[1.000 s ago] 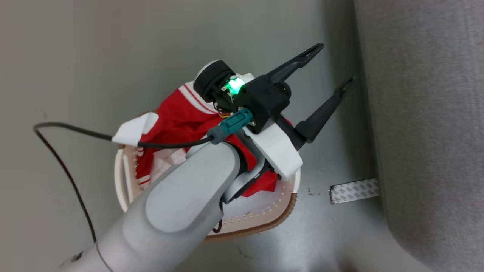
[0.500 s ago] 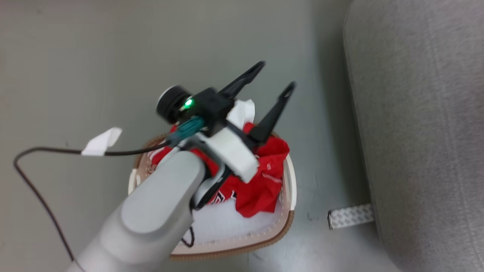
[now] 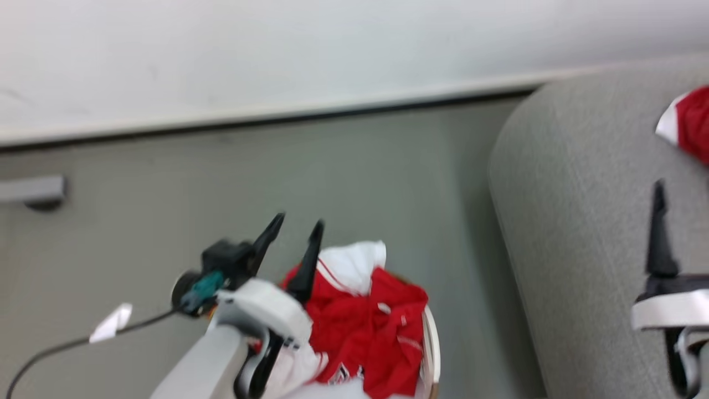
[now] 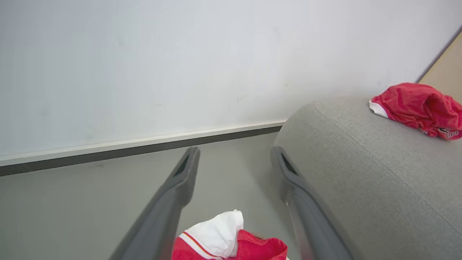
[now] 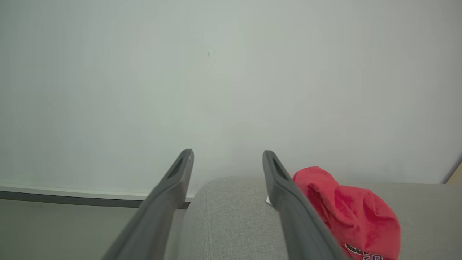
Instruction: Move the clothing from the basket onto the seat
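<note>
Closest to the robot, the left gripper (image 3: 299, 223) hangs at the lower left of the head view. Its two dark fingers are apart and hold nothing. A black cable (image 3: 61, 346) with a white tag trails from its wrist. Just beside and below the fingers is the basket (image 3: 432, 343), of which a short stretch of white rim shows. Red and white clothing (image 3: 365, 327) is heaped in it, a white panel uppermost. The left wrist view shows that same white panel low between the spread fingers, not touched by them.

The right gripper (image 5: 228, 155) is raised over the near rounded edge of the seat (image 3: 576, 221). Its fingers are also apart and empty.

Beyond the basket lies bare grey floor (image 3: 360, 166). To the right rises the large grey seat. One red garment (image 4: 418, 108) already lies crumpled on its top, well apart from the basket.

Farthest off are a dark skirting strip (image 3: 277, 116) and a pale wall (image 3: 332, 44).

Since a second ago the head camera has lifted. The wall, the skirting and the garment on the seat have come into the picture, while the basket has slid to the bottom edge. The left gripper was open then too and is still empty. The task looks partly done: one piece delivered, more left in the basket, and a fresh grasp needed.
</note>
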Robot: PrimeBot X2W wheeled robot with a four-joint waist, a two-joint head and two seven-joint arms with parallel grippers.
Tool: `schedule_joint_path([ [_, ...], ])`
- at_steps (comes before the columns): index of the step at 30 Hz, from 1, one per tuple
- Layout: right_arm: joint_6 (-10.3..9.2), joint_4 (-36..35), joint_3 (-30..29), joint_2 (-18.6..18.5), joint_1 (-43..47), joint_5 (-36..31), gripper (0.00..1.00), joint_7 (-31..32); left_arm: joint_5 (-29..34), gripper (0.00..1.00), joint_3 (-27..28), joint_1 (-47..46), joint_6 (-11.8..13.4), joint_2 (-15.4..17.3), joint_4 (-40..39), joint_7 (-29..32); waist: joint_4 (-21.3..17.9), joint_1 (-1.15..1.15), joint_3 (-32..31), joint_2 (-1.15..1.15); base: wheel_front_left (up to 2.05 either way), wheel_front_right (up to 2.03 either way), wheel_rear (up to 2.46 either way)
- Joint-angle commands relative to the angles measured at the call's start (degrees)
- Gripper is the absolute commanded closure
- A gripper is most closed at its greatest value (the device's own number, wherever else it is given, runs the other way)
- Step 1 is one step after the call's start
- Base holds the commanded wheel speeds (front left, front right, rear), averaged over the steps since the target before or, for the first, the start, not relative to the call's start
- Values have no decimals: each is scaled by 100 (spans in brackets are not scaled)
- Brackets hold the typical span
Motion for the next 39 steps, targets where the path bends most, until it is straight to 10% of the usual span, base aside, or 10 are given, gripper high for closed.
schedule_joint_path([
  [1,-14,19,65,-2,158,103,0,-8,-29,0,80,184,38,20,-22,-15,130,2,-677,0,0,0,0],
  [12,-14,309,631,251,1229,473,0,-8,472,0,1204,1858,277,-99,-700,-15,108,2,-1497,0,0,0,0],
  [39,-14,471,1201,254,2116,643,0,-8,1786,0,2898,3176,-408,-838,-1062,-16,511,2,-1881,0,0,0,0],
])
